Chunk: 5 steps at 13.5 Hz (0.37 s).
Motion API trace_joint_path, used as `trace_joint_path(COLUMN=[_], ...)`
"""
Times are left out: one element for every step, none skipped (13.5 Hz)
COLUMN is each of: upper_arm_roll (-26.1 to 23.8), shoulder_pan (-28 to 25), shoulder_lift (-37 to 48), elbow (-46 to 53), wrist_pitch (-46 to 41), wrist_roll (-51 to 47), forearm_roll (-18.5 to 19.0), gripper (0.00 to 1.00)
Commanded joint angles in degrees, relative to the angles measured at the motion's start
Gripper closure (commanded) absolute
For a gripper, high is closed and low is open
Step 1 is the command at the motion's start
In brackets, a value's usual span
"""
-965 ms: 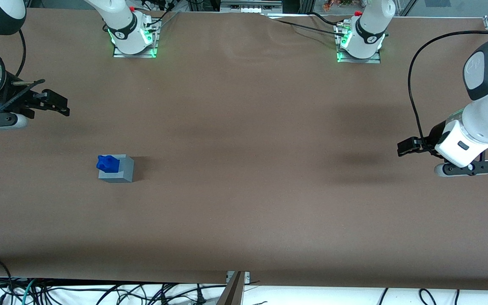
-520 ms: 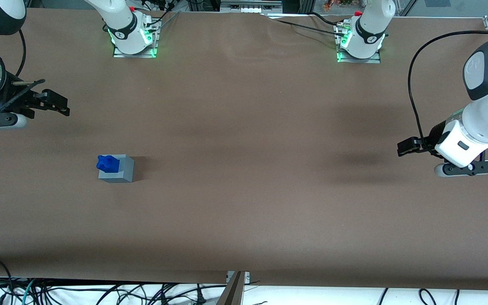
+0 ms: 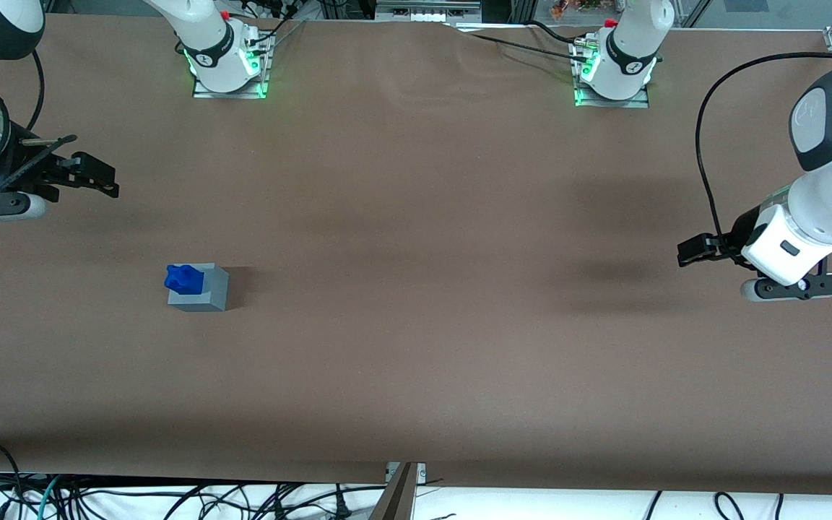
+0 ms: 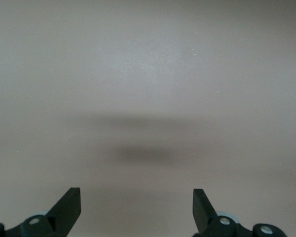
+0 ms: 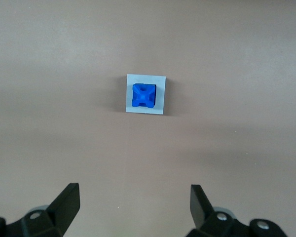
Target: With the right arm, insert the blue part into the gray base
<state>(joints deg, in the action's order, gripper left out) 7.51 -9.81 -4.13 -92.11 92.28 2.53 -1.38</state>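
Gripper (image 3: 102, 180) spread wide and empty (fingers (image 5: 66, 202) apart), held high over the table, blue part (image 5: 143, 96) seated in gray base (image 5: 146, 94), recess seen only from the wrist.

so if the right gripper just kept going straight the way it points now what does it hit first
Probably bare table. The open gripper holds nothing; the blue part, seated in the gray base, lies ahead but seemingly off that line.

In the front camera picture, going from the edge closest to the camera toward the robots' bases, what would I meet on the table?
gray base with the blue part sitting in its top → right arm's gripper, open, hanging above the table.
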Motion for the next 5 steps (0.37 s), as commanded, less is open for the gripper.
trace_joint_path(upper_arm_roll=[-0.92,-0.92,-0.92,-0.92,-0.92], shoulder_pan=[0.84,0.93,0.84,0.84,0.84], shoulder_lift=[0.88,0.79,0.7,0.53,0.53], elbow=[-0.09,0.0,0.17,0.35,0.35], wrist_pitch=[-0.96,-0.88,-0.88,-0.88,-0.88], wrist_roll=[0.02,0.1,0.02,0.02,0.02], forearm_roll=[0.77,0.77,0.77,1.03,1.12], gripper=[0.01,0.01,0.01,0.01,0.01])
